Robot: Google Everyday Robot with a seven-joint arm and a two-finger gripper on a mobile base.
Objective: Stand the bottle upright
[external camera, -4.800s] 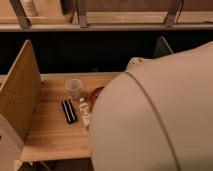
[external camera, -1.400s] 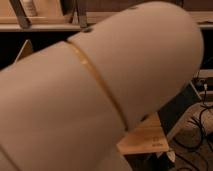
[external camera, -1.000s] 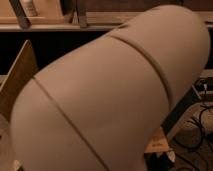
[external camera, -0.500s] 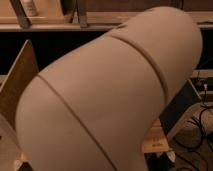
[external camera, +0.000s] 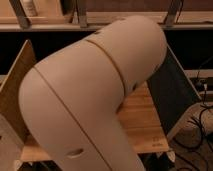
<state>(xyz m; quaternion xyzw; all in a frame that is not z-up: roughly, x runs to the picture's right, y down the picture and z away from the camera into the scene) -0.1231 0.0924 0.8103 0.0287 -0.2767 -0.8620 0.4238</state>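
My own cream-coloured arm (external camera: 95, 95) fills most of the camera view, bent at the elbow across the middle. It hides the bottle, the clear cup and the black bar. The gripper is out of view behind the arm. Only a strip of the wooden table (external camera: 142, 125) shows at the right, under the arm.
A wooden side panel (external camera: 15, 95) stands at the table's left edge. A dark panel (external camera: 172, 95) leans at the right edge. A shelf rail (external camera: 50, 22) with metal posts runs along the back. Cables (external camera: 200, 130) lie on the floor at the right.
The arm has shifted within the view since a second ago: its upper segment now sits further left and more table shows under it. The table objects seen 4.8 s ago stay hidden.
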